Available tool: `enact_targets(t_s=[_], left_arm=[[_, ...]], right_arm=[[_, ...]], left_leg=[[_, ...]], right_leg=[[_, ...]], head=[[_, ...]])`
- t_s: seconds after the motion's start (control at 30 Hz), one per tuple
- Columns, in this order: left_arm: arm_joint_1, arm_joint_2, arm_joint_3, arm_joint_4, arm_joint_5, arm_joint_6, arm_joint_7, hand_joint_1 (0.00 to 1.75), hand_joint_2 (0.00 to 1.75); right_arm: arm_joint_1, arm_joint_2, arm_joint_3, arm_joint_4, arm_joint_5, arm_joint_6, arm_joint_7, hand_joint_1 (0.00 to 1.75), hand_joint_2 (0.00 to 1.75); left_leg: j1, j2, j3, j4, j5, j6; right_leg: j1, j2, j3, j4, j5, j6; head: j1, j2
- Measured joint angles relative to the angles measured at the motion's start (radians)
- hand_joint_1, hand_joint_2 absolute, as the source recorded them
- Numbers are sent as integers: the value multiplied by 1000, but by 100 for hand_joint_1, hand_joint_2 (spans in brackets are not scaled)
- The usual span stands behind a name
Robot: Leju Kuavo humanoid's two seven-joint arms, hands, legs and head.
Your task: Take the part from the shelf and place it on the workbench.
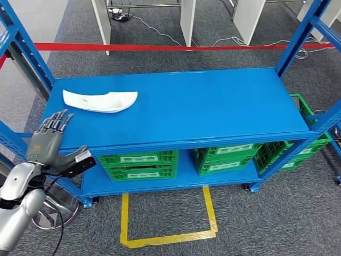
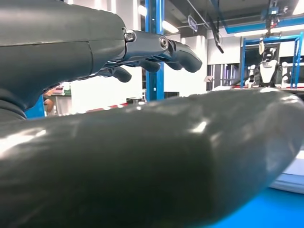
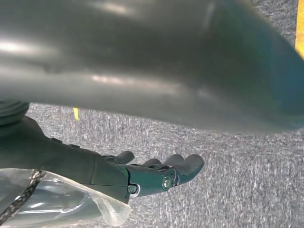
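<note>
While the white curved part lies flat on the top board of the blue shelf, toward its left end, I see my left hand at the shelf's front left corner, near the part but apart from it. Its fingers are stretched out and spread, pointing up over the shelf edge toward the part, and they hold nothing. From the left wrist I see the same fingers extended in the air. My right hand hangs over grey carpet, fingers loosely extended, with nothing in them. Green crates sit on the lower board.
</note>
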Motion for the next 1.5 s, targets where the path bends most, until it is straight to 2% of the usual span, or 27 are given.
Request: enact_targets(t_s=[0.13,0.3,0.6,0.67,0.77,0.83,0.9,0.93,0.97,1.0,1.07,1.1,1.13,1.2,1.23,1.27,1.33,1.43,1.47,1.5], left_arm=[[0,0,0,0,2,1,0,0,0],[1,0,0,0,5,1,-1,0,0],[12,9,15,0,62,-37,-18,0,0],[12,12,23,0,68,-41,-21,0,0],[13,14,31,0,74,-43,-24,0,0],[14,15,34,0,78,-43,-26,0,0],[16,14,37,0,80,-42,-28,0,0],[19,13,37,0,81,-43,-28,0,0],[23,13,38,0,82,-43,-29,0,0],[26,12,38,0,82,-43,-30,0,0],[29,11,39,0,83,-43,-30,0,0],[29,10,39,0,83,-43,-30,0,0],[29,10,40,0,83,-43,-31,0,0],[31,9,41,0,83,-40,-32,0,0],[33,10,42,0,83,-37,-33,0,0],[36,10,43,-2,82,-33,-34,0,0],[42,12,48,-9,75,-23,-39,0,0],[62,14,57,-17,61,-14,-49,0,0],[70,13,59,-17,56,-13,-52,0,0],[76,13,60,-17,51,-12,-54,0,0]], right_arm=[[-1,0,0,0,0,1,0,0,0],[0,0,0,0,0,2,0,0,0],[0,0,-2,0,2,3,0,0,0],[0,0,-3,0,3,3,0,0,0],[0,0,-4,0,5,3,0,0,0],[-2,0,-5,0,6,2,-1,0,0],[-3,0,-5,0,7,2,-1,0,0],[-2,-1,-5,0,8,2,-1,0,0],[-1,-1,-6,0,8,2,0,0,0],[1,-1,-6,0,8,2,0,0,0],[2,-2,-6,0,8,2,0,0,0],[2,-3,-6,0,9,2,0,0,0],[1,-3,-6,1,9,3,-3,0,0],[1,-4,-6,1,7,10,-17,0,0],[2,-4,-6,1,1,18,-31,0,44],[3,-5,-8,2,-9,34,-53,0,87],[3,-8,-15,1,-44,94,-119,0,175],[1,-12,-31,1,-78,177,-200,0,175],[2,-13,-35,1,-81,191,-210,0,175],[3,-14,-37,1,-83,201,-217,0,175]], left_leg=[[-4,0,1,0,-2,5],[-4,1,7,0,-2,5],[-6,0,10,3,-3,6],[-9,0,10,1,-5,10],[-7,0,22,-15,-9,24],[-2,1,36,-24,-10,32],[-1,1,42,-26,-14,34],[-1,1,43,-26,-17,33],[-1,0,47,-26,-21,31],[0,0,53,-25,-26,27],[4,-1,72,-25,-40,17],[5,-1,82,-24,-46,11],[5,-1,87,-23,-52,4],[3,-1,91,-22,-57,-9],[2,0,92,-24,-59,-14],[3,1,92,-20,-60,-19],[4,1,64,35,-69,-28],[5,2,-46,215,-129,-35],[4,2,-76,250,-139,-35],[4,2,-91,253,-128,-33]], right_leg=[[-3,-1,7,-14,-9,10],[-4,-2,1,-14,-10,19],[-6,-2,8,-12,-9,22],[-8,-2,12,-11,-8,25],[-9,-3,12,7,-5,38],[-9,-4,-24,70,-34,43],[-10,-4,-103,194,-83,44],[-10,-4,-145,251,-99,44],[-11,-5,-174,279,-96,44],[-12,-5,-187,273,-73,45],[-15,-6,-163,165,22,48],[-14,-7,-146,109,53,48],[-13,-7,-128,66,69,43],[-8,-8,-119,41,65,21],[-8,-8,-113,36,67,8],[-9,-8,-111,33,71,1],[-12,-8,-98,26,70,-9],[-9,-6,-81,22,57,-23],[-8,-5,-74,22,50,-26],[-5,-4,-66,22,44,-27]], head=[[0,0],[-1,0],[-1,0],[-1,0],[-1,0],[4,0],[7,0],[8,0],[7,0],[7,0],[7,0],[8,0],[9,0],[9,0],[8,0],[6,0],[2,0],[0,0],[0,0],[0,0]])
